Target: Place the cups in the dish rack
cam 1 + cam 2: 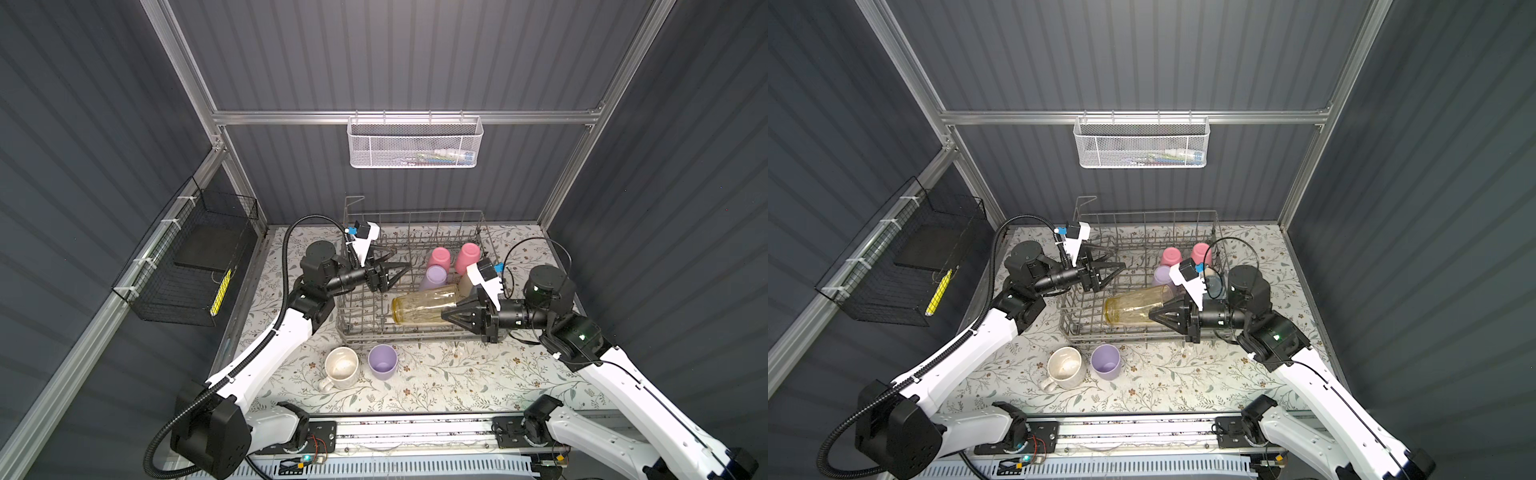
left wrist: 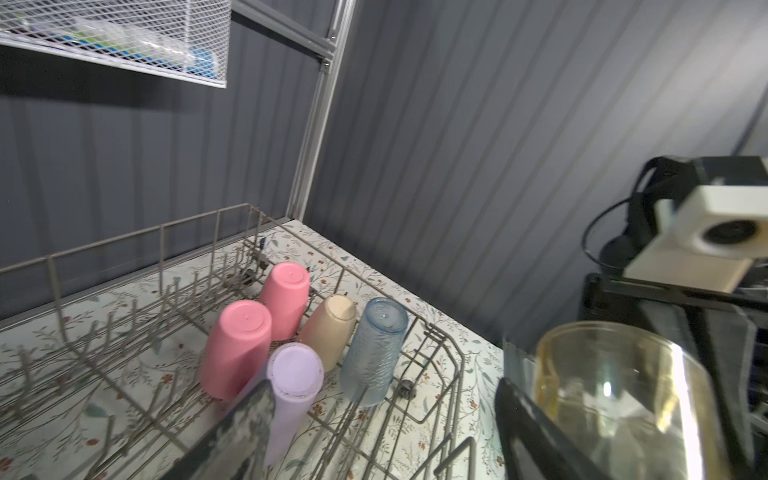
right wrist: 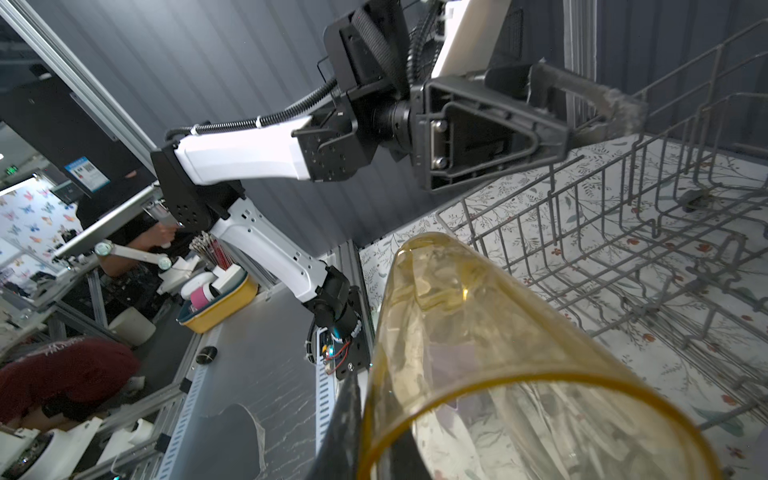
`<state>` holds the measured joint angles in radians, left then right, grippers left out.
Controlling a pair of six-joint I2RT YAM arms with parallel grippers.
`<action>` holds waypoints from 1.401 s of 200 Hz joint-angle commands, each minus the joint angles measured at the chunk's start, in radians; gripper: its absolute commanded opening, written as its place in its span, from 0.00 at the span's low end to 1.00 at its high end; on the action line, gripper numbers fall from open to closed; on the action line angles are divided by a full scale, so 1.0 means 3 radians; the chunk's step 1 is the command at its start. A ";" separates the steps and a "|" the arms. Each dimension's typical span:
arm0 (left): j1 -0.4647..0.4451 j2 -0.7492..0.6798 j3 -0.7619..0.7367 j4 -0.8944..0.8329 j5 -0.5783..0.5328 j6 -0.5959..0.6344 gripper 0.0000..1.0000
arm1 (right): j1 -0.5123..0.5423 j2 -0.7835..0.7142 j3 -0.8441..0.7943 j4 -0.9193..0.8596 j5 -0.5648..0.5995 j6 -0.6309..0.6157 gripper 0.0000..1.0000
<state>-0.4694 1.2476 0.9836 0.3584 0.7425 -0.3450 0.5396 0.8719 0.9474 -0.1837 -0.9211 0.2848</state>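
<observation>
The right gripper (image 1: 445,313) pinches the yellow cup (image 1: 417,308) sideways over the rack (image 1: 343,319). The left gripper (image 1: 401,259) hangs there too, fingers apart, empty.

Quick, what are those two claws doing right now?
Left gripper: open, holding nothing.
Right gripper: shut on the clear yellow tumbler.

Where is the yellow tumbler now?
In both top views the yellow tumbler hangs sideways over the rack, front middle, held by the right gripper, beside the upturned lilac cup.
</observation>
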 commanded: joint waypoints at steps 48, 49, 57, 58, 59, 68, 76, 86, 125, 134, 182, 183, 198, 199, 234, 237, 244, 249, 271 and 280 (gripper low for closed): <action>0.0021 0.0085 -0.0173 0.1371 0.1064 -0.0807 0.84 | -0.0491 0.0012 -0.0407 0.1572 -0.0600 0.1092 0.00; 0.0020 0.0087 -0.0174 0.1385 0.1071 -0.0823 0.84 | -0.0498 0.0012 -0.0412 0.1583 -0.0606 0.1110 0.00; 0.0022 0.0105 -0.0176 0.1462 0.1131 -0.0876 0.84 | -0.0542 0.0032 -0.0458 0.1752 -0.0650 0.1232 0.00; 0.0021 0.0105 -0.0176 0.1466 0.1138 -0.0878 0.84 | -0.0544 0.0036 -0.0466 0.1778 -0.0654 0.1246 0.00; 0.0021 0.0108 -0.0175 0.1470 0.1144 -0.0879 0.84 | -0.0550 0.0037 -0.0470 0.1801 -0.0658 0.1263 0.00; 0.0020 0.0123 -0.0159 0.1453 0.1203 -0.0877 0.84 | -0.0583 0.0050 -0.0509 0.1971 -0.0683 0.1377 0.00; 0.0021 0.0143 -0.0145 0.1418 0.1269 -0.0861 0.84 | -0.0608 0.0060 -0.0532 0.2077 -0.0696 0.1439 0.00; 0.0015 0.0170 -0.0129 0.1394 0.1335 -0.0851 0.84 | -0.0622 0.0074 -0.0545 0.2181 -0.0701 0.1501 0.00; 0.0004 0.0231 -0.0103 0.1217 0.1385 -0.0755 0.87 | -0.0643 0.0186 -0.0527 0.2543 -0.0765 0.1723 0.00; -0.0005 0.0247 -0.0091 0.1187 0.1415 -0.0737 0.87 | -0.0653 0.0215 -0.0520 0.2604 -0.0779 0.1756 0.00; -0.0080 0.0274 -0.0019 0.0934 0.1453 -0.0539 0.87 | -0.0659 0.0402 -0.0505 0.2863 -0.0786 0.1892 0.00; -0.0084 0.0274 -0.0012 0.0925 0.1455 -0.0533 0.87 | -0.0659 0.0404 -0.0505 0.2863 -0.0786 0.1896 0.00; -0.0124 0.0281 0.0033 0.0759 0.1461 -0.0417 0.86 | -0.0659 0.0449 -0.0499 0.2897 -0.0777 0.1910 0.00; -0.0126 0.0280 0.0034 0.0751 0.1462 -0.0408 0.86 | -0.0658 0.0451 -0.0499 0.2905 -0.0776 0.1910 0.00; -0.0194 0.0320 0.0090 0.0675 0.1474 -0.0333 0.85 | -0.0658 0.0541 -0.0514 0.3093 -0.0783 0.2025 0.00; -0.0199 0.0325 0.0095 0.0681 0.1473 -0.0333 0.85 | -0.0658 0.0550 -0.0514 0.3104 -0.0786 0.2032 0.00; -0.0203 0.0330 0.0096 0.0698 0.1460 -0.0337 0.85 | -0.0659 0.0564 -0.0516 0.3125 -0.0790 0.2049 0.00; -0.0204 0.0335 0.0089 0.0727 0.1454 -0.0350 0.84 | -0.0662 0.0578 -0.0514 0.3144 -0.0801 0.2063 0.00; -0.0247 0.0379 0.0096 0.0784 0.1452 -0.0389 0.82 | -0.0659 0.0612 -0.0559 0.3312 -0.0811 0.2178 0.00; -0.0256 0.0399 0.0101 0.0804 0.1449 -0.0397 0.81 | -0.0659 0.0622 -0.0569 0.3337 -0.0813 0.2195 0.00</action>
<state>-0.5304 1.3525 0.9810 0.5835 1.1557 -0.4744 0.3447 1.0565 0.7795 0.7124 -1.1614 0.9089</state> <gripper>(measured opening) 0.817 0.084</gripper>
